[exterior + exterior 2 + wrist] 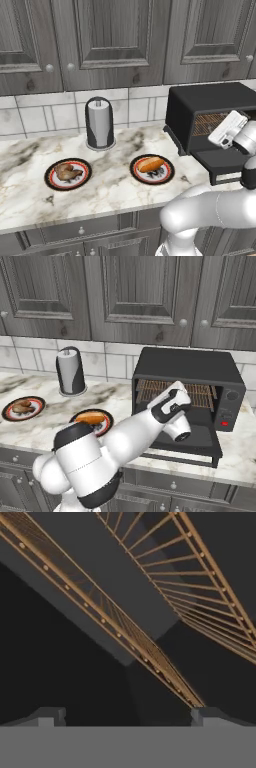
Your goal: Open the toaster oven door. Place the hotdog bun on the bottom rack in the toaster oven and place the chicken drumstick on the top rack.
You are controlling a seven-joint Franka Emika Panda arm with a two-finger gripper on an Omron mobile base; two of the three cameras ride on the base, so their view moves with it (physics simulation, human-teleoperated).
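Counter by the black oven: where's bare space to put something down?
Bare marble lies in front of the two red-rimmed plates, toward the counter edge, and left of the brown-meat plate. A narrower strip runs between the plates, below the dark paper towel holder. It is crowded at the boxy black toaster oven: its lowered door and the white arm's gripper occupy that front.

Behind the gripper's working area runs a wall of pale square tiles, and above it hang dark grey wooden cabinet doors with small round knobs. The counter under the tool is light marble with grey veins. To the tool's left a dark paper towel holder stands upright near the wall. Below the counter edge there are grey drawers.
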